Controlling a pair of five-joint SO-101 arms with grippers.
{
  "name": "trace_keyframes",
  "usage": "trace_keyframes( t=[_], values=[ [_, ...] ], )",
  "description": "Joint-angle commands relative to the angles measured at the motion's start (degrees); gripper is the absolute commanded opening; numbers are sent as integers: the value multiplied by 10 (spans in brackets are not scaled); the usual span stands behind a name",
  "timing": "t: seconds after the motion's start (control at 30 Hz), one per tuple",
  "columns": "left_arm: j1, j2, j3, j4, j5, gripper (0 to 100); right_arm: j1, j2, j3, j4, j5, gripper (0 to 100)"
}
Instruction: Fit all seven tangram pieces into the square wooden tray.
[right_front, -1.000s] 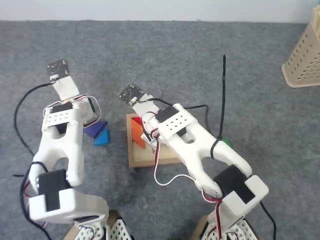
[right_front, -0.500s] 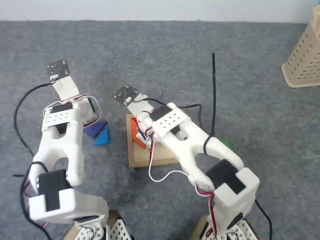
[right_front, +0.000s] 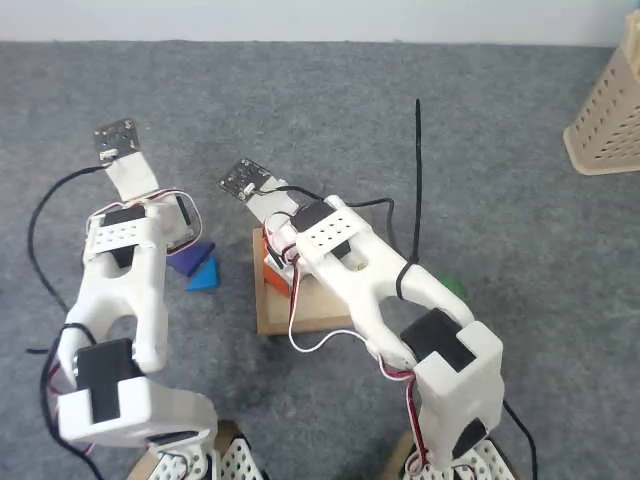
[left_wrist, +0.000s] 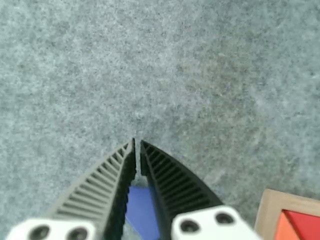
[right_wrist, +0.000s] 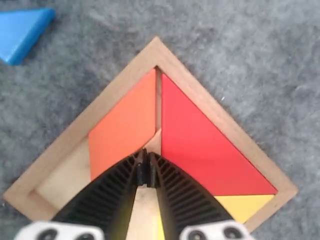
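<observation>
R jaws closed over tray (right_wrist: 100, 109), tips btw orange piece (right_wrist: 125, 130) & red piece (right_wrist: 200, 145), L jaws closed, empty

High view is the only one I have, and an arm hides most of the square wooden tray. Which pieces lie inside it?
Observer: A red triangular tangram piece, an orange tangram piece beside it and a yellow tangram piece at one corner lie in the square wooden tray.
Operator: Are the fingers of the right gripper open?
Observer: No, they are shut, with the tips over the seam between orange and red.
Operator: And the left gripper?
Observer: Its fingers are shut too, above the grey carpet.
</observation>
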Motion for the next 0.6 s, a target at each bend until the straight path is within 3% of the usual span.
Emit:
trace_keyframes(
  t=[0.0,0.23,0.43,0.57],
  values=[
    [4,-24,-19,-11,3,12,-6,-55,-30,46,-11,6],
    [4,-24,-18,-11,3,12,11,-216,13,113,-32,6],
    [2,-24,-16,-11,3,12,-41,-208,139,-40,-29,6],
    [2,-24,-16,-11,3,12,-51,-166,128,-38,-27,6]
  ],
)
